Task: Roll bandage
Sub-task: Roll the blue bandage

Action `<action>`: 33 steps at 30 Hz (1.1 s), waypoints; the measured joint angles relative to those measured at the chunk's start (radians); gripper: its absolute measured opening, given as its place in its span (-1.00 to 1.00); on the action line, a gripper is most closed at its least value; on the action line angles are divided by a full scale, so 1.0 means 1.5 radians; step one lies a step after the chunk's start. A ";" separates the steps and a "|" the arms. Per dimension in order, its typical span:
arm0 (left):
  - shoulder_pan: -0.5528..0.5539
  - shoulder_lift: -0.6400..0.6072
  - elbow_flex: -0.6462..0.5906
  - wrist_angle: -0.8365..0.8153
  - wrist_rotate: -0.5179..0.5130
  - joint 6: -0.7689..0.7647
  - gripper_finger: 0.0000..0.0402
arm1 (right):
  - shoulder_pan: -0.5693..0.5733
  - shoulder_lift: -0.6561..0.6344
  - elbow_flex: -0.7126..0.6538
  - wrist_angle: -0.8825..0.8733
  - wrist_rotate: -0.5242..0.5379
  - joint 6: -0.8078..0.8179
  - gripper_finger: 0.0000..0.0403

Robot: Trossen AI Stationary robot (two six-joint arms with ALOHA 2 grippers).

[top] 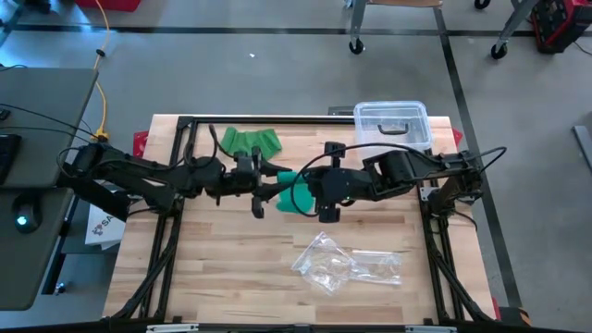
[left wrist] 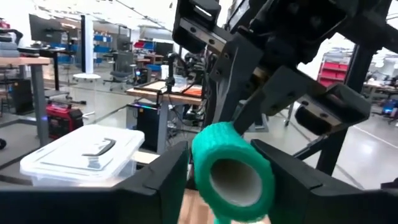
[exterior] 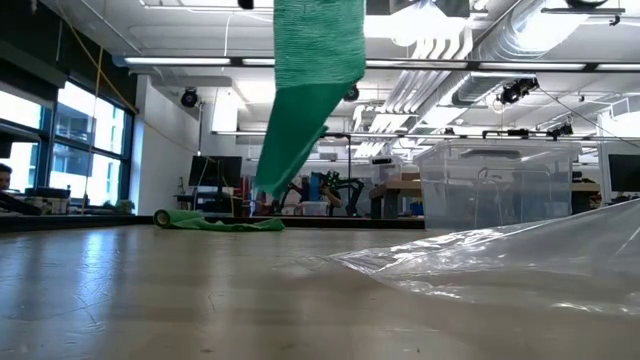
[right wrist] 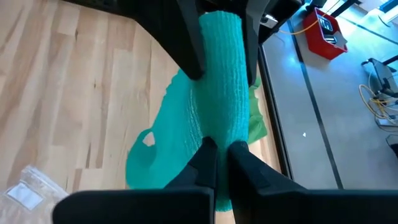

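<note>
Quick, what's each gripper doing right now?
Left gripper: closing on the green rolled bandage.
Right gripper: shut on the same bandage's end.

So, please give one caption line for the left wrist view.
Left gripper holds the green bandage roll end-on, the right gripper close behind it.

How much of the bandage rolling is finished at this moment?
Partly done. A green elastic bandage roll is already wound on its core and sits between the left gripper fingers above the wooden table. The right gripper pinches the end of the roll, and the loose green tail hangs unrolled. That tail is left to wind. A second green bandage lies on the table, loose.
</note>
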 joint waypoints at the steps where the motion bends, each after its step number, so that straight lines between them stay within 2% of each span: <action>1: 0.000 0.000 0.001 -0.001 0.002 0.000 -0.32 | 0.000 0.000 0.000 0.000 0.000 0.000 -0.97; 6: 0.000 0.000 0.009 -0.007 0.022 0.013 -0.72 | 0.002 0.000 0.001 0.000 -0.002 0.000 -0.93; 9: 0.001 0.000 0.009 -0.008 0.029 0.030 -0.89 | 0.002 0.000 0.001 -0.002 0.003 0.010 -0.83; 17: -0.001 -0.011 0.010 0.008 0.019 0.089 -0.85 | 0.023 -0.013 0.001 -0.019 0.083 0.034 -0.16; 20: -0.004 -0.014 0.011 0.006 0.019 0.089 -0.84 | 0.034 -0.032 0.001 -0.013 0.088 0.041 0.02; 25: -0.016 -0.017 0.011 0.010 0.019 0.113 -0.85 | 0.052 -0.061 0.001 -0.028 0.080 0.052 0.14; 30: -0.044 -0.017 0.011 0.015 0.019 0.161 -0.84 | 0.055 -0.087 -0.002 -0.092 0.019 0.062 0.15; 33: -0.070 -0.020 0.010 0.020 0.019 0.204 -0.84 | 0.063 -0.126 -0.071 -0.090 0.021 0.077 0.15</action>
